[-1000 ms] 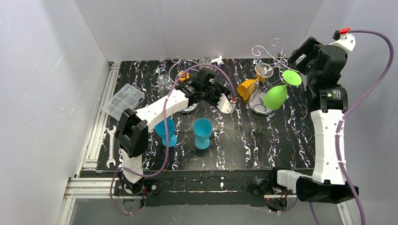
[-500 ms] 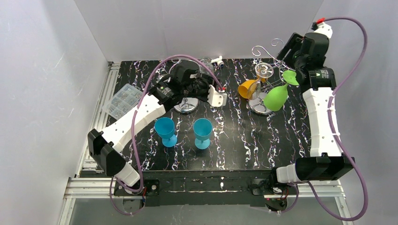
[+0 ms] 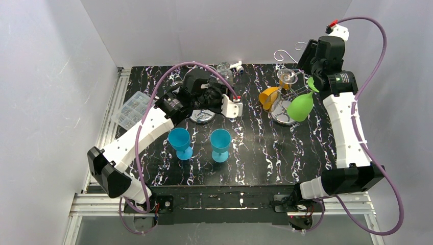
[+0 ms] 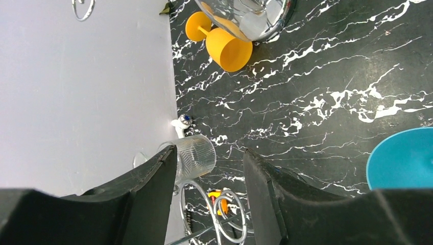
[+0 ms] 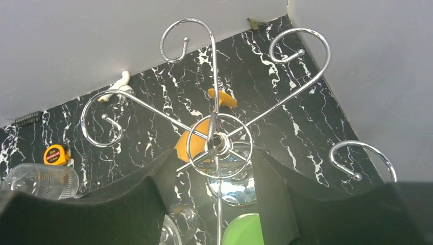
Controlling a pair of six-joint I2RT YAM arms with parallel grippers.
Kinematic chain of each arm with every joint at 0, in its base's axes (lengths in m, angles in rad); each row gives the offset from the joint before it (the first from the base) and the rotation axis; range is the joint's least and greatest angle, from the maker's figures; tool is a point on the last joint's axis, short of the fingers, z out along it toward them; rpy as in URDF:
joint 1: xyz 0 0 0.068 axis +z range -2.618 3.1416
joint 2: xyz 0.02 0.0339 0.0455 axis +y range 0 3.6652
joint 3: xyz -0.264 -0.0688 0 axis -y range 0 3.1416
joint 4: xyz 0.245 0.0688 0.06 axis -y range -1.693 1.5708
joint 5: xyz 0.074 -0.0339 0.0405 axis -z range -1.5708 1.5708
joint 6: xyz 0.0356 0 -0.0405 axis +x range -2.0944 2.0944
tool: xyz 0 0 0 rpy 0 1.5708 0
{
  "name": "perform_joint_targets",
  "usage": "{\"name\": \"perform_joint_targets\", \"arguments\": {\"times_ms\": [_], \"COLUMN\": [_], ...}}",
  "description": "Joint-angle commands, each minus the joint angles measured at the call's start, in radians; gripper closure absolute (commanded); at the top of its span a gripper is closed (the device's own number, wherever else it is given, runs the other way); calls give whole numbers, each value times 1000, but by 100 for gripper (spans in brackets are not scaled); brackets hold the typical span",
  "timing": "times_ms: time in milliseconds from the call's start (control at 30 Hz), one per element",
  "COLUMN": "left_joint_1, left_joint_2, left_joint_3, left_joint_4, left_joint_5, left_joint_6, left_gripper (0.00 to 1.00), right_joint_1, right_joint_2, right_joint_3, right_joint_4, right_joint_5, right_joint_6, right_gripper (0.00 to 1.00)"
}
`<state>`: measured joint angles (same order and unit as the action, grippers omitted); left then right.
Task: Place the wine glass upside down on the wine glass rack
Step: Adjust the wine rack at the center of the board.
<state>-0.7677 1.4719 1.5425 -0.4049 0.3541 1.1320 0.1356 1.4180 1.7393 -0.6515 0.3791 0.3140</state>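
The right claw point(image 5: 210, 162) gapes empty, coming down and starting to close toward the foot of the green wine glass point(image 3: 299, 105). The glass hangs bowl-down below it on the wine glass rack point(image 5: 214, 138), only its edge visible from the wrist. The left claw point(image 4: 209, 168), also spread and empty, has drawn leftward, a clear ribbed glass point(image 4: 196, 155) just beyond its fingertips
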Motion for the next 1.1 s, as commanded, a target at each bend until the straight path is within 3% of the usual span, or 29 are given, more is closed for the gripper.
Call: {"name": "perform_joint_targets", "arguments": {"times_ms": [0, 400, 667, 1067], "left_joint_1": [-1, 0, 9, 17], "left_joint_2": [-51, -62, -83, -94], "left_joint_3": [-15, -30, -61, -60], "left_joint_4": [-5, 6, 19, -5], "left_joint_5": [1, -14, -15, -29], "left_joint_6": [-16, -16, 6, -3], "left_gripper": [50, 50, 50, 50], "right_joint_1": [-1, 2, 2, 2], "right_joint_2": [39, 78, 68, 72], "right_joint_3": [55, 99, 81, 139], "right_joint_4": [46, 107, 183, 193], "right_joint_5": [40, 0, -40, -187], "right_joint_6": [-43, -114, -209, -346], "right_gripper": [39, 69, 95, 99]}}
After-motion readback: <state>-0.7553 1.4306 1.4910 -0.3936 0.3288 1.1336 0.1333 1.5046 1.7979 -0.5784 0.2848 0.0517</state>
